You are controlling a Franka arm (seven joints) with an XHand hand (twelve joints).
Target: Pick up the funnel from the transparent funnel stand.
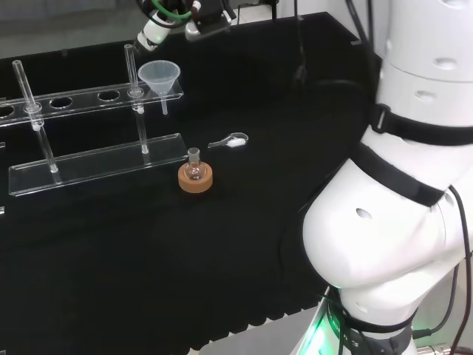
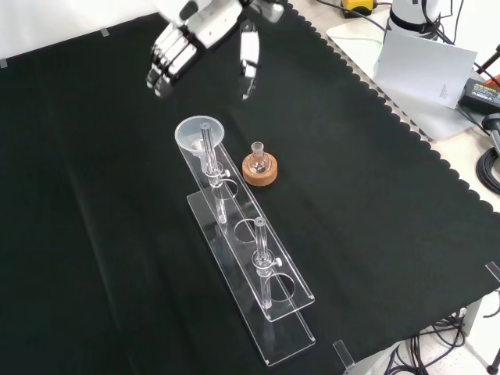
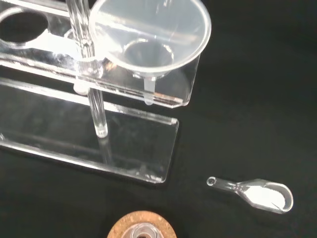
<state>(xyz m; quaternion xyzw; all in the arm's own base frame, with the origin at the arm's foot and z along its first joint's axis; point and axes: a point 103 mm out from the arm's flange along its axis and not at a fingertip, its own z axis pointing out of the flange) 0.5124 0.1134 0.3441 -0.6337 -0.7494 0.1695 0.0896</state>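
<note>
Fingers (image 2: 168, 58) spread wide and empty, hovering above the funnel (image 2: 200, 133), apart from it; funnel seated in end hole of transparent funnel stand (image 2: 269, 308).

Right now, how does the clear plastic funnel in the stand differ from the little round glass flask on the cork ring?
The clear plastic funnel is a wide open cone, while the small round glass flask is a bulb with a narrow neck. The funnel hangs raised in a hole at the end of the transparent stand; the flask sits low on the cloth in a cork ring. The funnel looks larger. Both are clear and upright.
</note>
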